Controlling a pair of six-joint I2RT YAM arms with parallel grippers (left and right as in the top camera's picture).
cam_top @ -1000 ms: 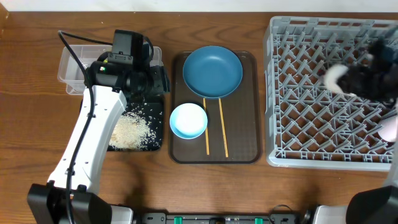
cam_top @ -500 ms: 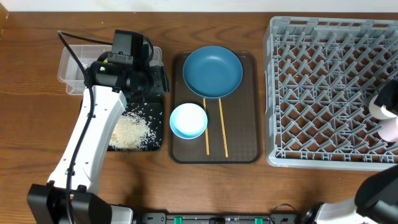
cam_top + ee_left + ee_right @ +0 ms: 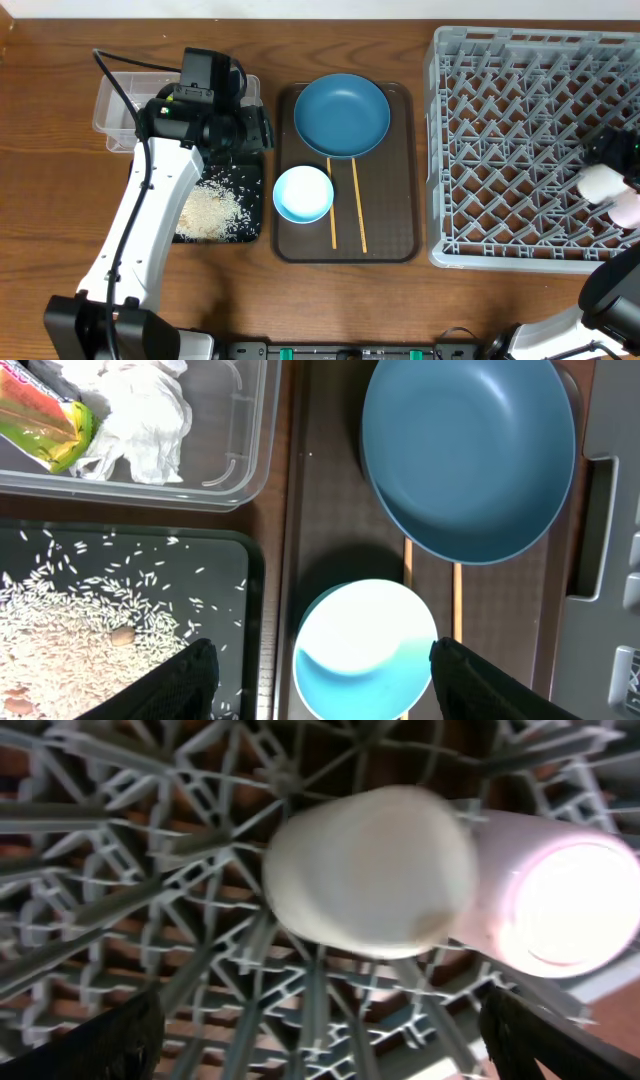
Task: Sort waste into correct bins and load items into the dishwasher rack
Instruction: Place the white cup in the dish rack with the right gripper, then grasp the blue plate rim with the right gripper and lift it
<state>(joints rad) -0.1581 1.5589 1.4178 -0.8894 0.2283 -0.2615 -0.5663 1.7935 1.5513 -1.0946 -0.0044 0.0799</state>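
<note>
My left gripper (image 3: 246,130) (image 3: 330,682) is open and empty, hovering behind and to the left of the light blue bowl (image 3: 366,650) (image 3: 303,193). The dark blue plate (image 3: 342,114) (image 3: 466,455) and two chopsticks (image 3: 358,205) (image 3: 456,600) share the brown tray with the bowl. The clear tub (image 3: 115,105) (image 3: 235,480) holds the tissue (image 3: 140,410) and the yellow-green wrapper (image 3: 45,425). Rice (image 3: 208,210) (image 3: 70,630) lies in the black tray (image 3: 250,585). My right gripper (image 3: 616,150) (image 3: 325,1045) is open and empty above the white cup (image 3: 598,183) (image 3: 370,870), which lies beside the pink cup (image 3: 627,208) (image 3: 560,900) in the grey rack (image 3: 500,150).
The brown serving tray (image 3: 400,235) sits between the black tray and the rack. The rack's pegs (image 3: 200,970) stand up under my right gripper. The left arm's white link (image 3: 150,220) crosses the table's left part.
My right gripper carried the white cup from the rack's middle to its right edge and let it go beside the pink cup. The left arm has not moved.
</note>
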